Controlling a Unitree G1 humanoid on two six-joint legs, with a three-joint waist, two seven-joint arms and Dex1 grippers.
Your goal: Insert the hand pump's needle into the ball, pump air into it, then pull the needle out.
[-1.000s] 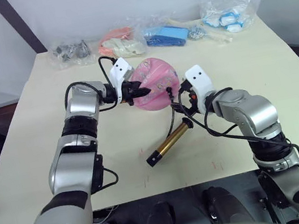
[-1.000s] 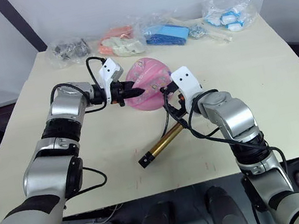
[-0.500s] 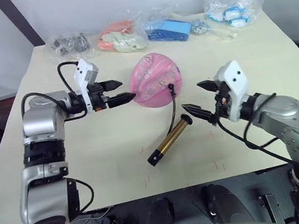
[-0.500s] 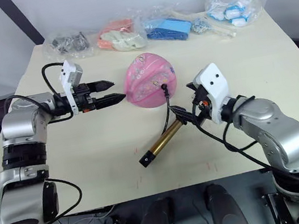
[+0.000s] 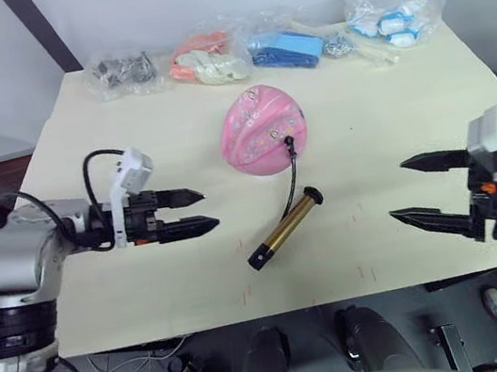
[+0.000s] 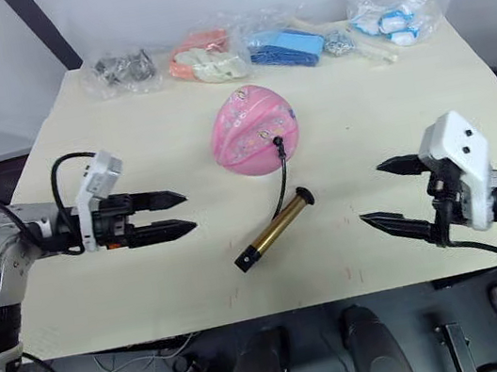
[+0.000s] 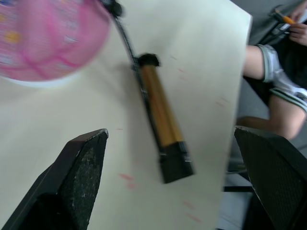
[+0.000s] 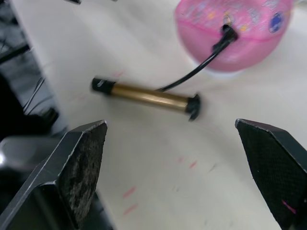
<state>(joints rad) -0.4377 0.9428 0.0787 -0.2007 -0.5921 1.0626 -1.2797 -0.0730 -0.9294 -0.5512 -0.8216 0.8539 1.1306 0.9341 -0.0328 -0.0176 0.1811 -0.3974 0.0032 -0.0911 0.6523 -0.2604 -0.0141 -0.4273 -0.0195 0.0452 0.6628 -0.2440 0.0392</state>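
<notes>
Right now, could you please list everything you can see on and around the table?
ball: one, pink, deflated-looking, middle of the table.
hand pump: one, gold-bronze barrel with black ends, lying flat just in front of the ball.
hose: one, thin black, running from the pump's near end up to the ball's near side; the needle itself is too small to make out.
plastic bags: several, clear, with dark, orange, blue and white contents, in a row along the far edge.
table: one, cream top with small red marks.
person's legs: two, beside the table.
left gripper: open, over the table's left part.
right gripper: open, over the near right edge.
</notes>
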